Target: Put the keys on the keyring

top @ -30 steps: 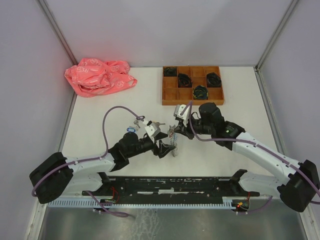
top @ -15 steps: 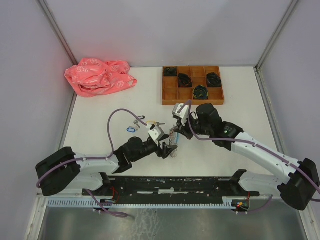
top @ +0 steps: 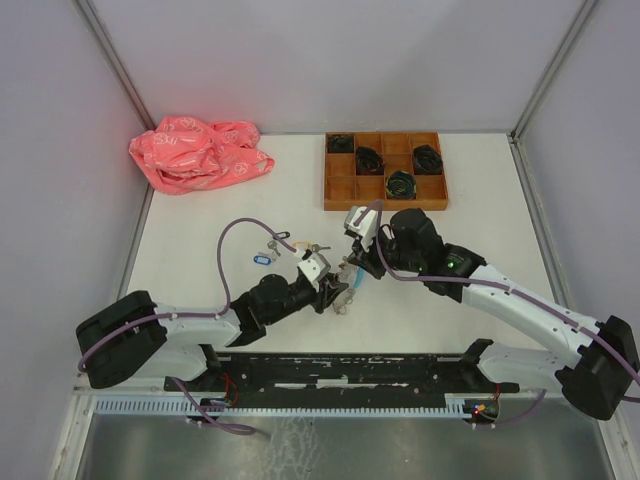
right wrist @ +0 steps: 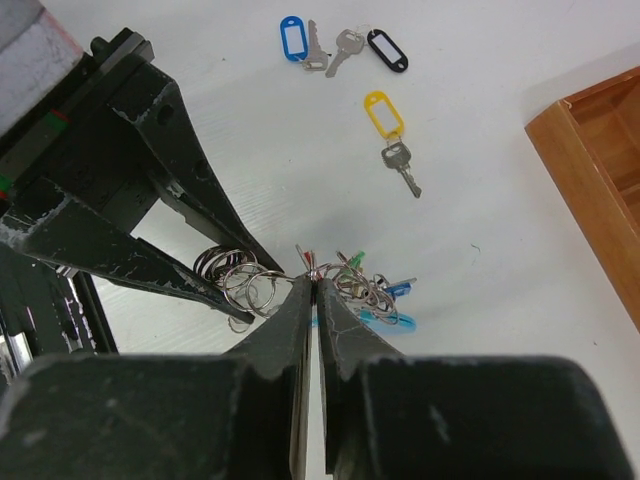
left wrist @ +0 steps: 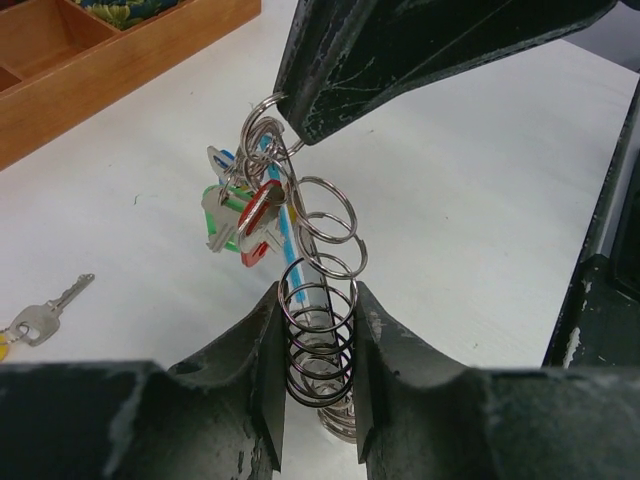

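The keyring (left wrist: 300,215), a hoop strung with silvery rings, a light-blue section and red, green and blue tags, hangs well above the table between both grippers. My left gripper (left wrist: 318,300) is shut on its stacked lower rings, which touch both pads. From above, my right gripper (right wrist: 315,283) pinches the hoop's wire near the tagged keys (right wrist: 375,285). In the top view the grippers meet at the keyring (top: 347,285). Loose keys lie on the table to the left: blue-tagged (right wrist: 291,38), black-tagged (right wrist: 388,50) and yellow-tagged (right wrist: 385,120).
A wooden compartment tray (top: 385,203) holding black coiled bundles stands behind the right arm. A crumpled pink bag (top: 198,152) lies at the back left. The loose keys (top: 275,248) lie just behind the left wrist.
My left gripper has stayed nearly in place, and its jaws have closed from wide apart onto the keyring's stacked rings. The right gripper has shifted slightly left, still pinching the hoop.
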Controlling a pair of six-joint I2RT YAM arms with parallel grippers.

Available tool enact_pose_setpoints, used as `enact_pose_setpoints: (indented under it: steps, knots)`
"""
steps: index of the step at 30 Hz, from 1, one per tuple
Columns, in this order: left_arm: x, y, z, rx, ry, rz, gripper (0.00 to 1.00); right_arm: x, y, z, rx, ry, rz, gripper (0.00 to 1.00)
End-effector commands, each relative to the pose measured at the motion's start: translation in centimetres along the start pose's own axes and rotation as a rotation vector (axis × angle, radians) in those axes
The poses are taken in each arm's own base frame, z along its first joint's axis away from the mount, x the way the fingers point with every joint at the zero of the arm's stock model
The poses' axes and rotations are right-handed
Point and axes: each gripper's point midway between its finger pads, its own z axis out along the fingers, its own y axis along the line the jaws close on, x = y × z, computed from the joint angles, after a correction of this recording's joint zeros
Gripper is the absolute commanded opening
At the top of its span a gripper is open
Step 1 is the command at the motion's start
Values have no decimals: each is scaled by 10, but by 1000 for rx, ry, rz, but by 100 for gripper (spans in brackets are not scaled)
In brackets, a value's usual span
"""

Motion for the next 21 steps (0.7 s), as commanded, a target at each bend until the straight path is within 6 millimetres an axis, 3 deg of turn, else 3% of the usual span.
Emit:
enact_pose_setpoints:
  steps: [1,5,12,21]
  knots:
    - [-21,4,2,-29,-44,42,12,-48,-10,-10,57,-134,-4,14]
    - [-21,6,1,-42,-26,42,4,-54,-12,-16,75,-156,23,23]
    - [-24,9,-2,-68,-27,2,3,-52,-12,-30,110,-172,47,41]
    - [-31,12,-3,-92,-40,-9,3,-41,-5,-29,136,-147,431,47]
